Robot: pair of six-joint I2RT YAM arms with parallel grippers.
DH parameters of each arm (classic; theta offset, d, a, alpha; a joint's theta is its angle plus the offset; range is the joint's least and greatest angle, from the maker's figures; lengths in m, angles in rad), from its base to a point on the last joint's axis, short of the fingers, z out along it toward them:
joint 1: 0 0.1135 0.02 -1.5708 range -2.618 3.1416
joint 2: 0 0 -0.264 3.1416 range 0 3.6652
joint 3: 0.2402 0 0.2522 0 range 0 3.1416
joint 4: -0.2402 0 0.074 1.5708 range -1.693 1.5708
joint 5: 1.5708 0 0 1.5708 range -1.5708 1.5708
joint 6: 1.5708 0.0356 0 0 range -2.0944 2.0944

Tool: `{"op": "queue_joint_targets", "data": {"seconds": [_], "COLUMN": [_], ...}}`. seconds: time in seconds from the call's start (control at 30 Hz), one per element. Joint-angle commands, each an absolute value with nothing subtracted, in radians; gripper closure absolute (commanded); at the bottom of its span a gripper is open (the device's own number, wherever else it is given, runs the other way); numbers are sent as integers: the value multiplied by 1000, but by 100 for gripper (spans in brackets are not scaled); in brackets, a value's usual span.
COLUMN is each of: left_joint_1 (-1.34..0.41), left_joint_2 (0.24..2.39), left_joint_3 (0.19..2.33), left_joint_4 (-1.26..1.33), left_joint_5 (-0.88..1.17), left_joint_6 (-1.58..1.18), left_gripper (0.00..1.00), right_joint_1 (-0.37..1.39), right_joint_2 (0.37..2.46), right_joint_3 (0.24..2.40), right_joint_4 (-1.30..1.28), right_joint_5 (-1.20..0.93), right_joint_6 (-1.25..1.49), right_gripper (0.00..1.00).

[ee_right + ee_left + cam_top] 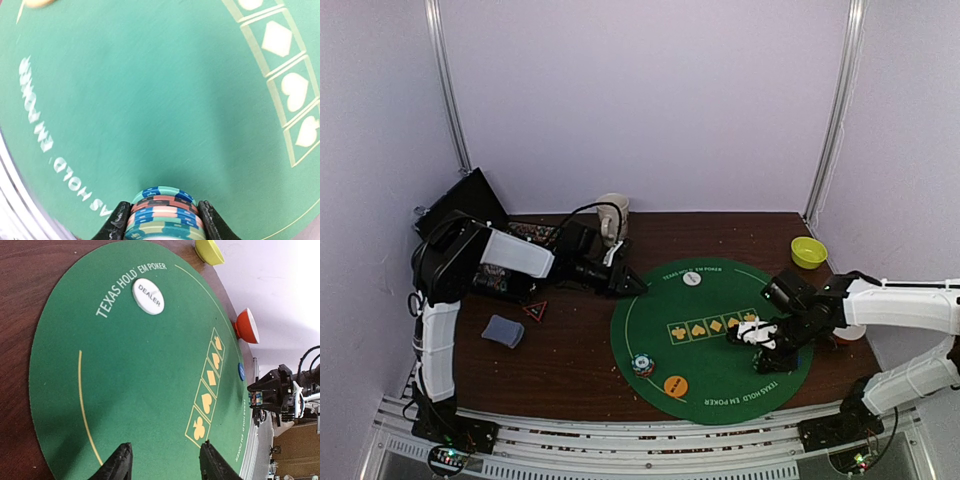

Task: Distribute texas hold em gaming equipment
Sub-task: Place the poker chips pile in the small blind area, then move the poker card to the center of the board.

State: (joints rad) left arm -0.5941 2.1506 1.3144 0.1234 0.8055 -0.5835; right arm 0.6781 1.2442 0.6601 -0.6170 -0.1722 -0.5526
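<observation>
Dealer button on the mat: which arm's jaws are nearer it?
Left. The left arm holds its jaws at the edge of the mat, just left of the dealer button; the right arm holds its jaws, gripping a chip stack, across the mat.

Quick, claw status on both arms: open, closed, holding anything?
Left claw: open, empty, over the round green felt poker mat.
Right claw: closed on a small stack of striped multicoloured poker chips.

"TEXAS HOLD' EM POKER" is printed in white along the far edge of the green mat (125, 390) and is repeated at its near edge. "DEALER" is printed on the white disc (148, 296). Card-suit signs are drawn in a row of yellow boxes (207, 390).
</observation>
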Motion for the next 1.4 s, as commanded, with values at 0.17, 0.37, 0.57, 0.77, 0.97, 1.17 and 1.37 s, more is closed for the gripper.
{"op": "queue_joint_targets", "data": {"seconds": [0.17, 0.37, 0.57, 0.77, 0.97, 1.17, 1.37], "left_joint_1": [-572, -567, -567, -565, -562, -560, -560], "left_joint_2": [2108, 2106, 2106, 2105, 2086, 2053, 2001], "left_joint_3": [1333, 1335, 1335, 1338, 1344, 1361, 1380], "left_joint_4": [67, 54, 58, 50, 31, -14, -70], "left_joint_5": [779, 776, 774, 772, 759, 729, 682], "left_joint_6": [-503, -492, -491, -488, -470, -435, -399], "left_gripper": [52, 52, 52, 52, 51, 50, 49], "right_joint_1": [672, 673, 674, 677, 679, 681, 686], "right_joint_2": [1227, 1275, 1296, 1336, 1333, 1271, 1236], "right_joint_3": [586, 579, 577, 592, 612, 627, 762], "right_joint_4": [-680, -673, -669, -653, -642, -633, -651], "right_joint_5": [-207, -194, -174, -98, -85, -84, -62], "right_joint_6": [-676, -674, -671, -649, -642, -632, -617], "right_gripper": [100, 100, 100, 68, 3, 0, 0]}}
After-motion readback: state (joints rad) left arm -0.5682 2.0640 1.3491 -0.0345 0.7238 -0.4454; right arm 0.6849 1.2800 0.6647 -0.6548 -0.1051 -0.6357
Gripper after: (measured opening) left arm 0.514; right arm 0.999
